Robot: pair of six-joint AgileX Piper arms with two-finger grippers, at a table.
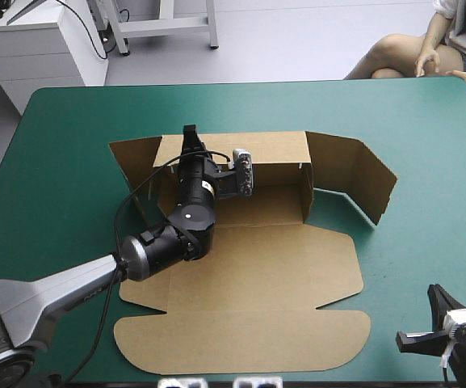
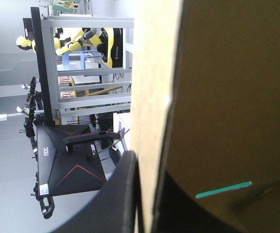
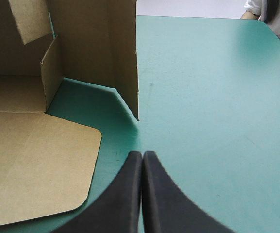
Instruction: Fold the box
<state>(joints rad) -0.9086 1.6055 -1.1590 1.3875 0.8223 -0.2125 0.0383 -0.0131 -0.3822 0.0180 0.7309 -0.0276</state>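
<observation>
Right hand (image 3: 142,155), nearest the viewer, is shown with its black fingers pressed together in one pointed arch. It is held over the bare teal-green tabletop (image 3: 217,97) near the front right corner. The lower corner of the side flap (image 1: 354,174) is seen ahead of it. The brown box (image 1: 249,275) is laid at the tabletop's middle. Its lid (image 1: 241,339) is spread flat toward the near edge, and its rear wall (image 1: 265,149) is raised upright. The side flap is stood up and angled outward. The left hand (image 1: 189,136) is clamped on the rear wall's top edge near the left corner, the board being gripped between its fingers (image 2: 123,194).
</observation>
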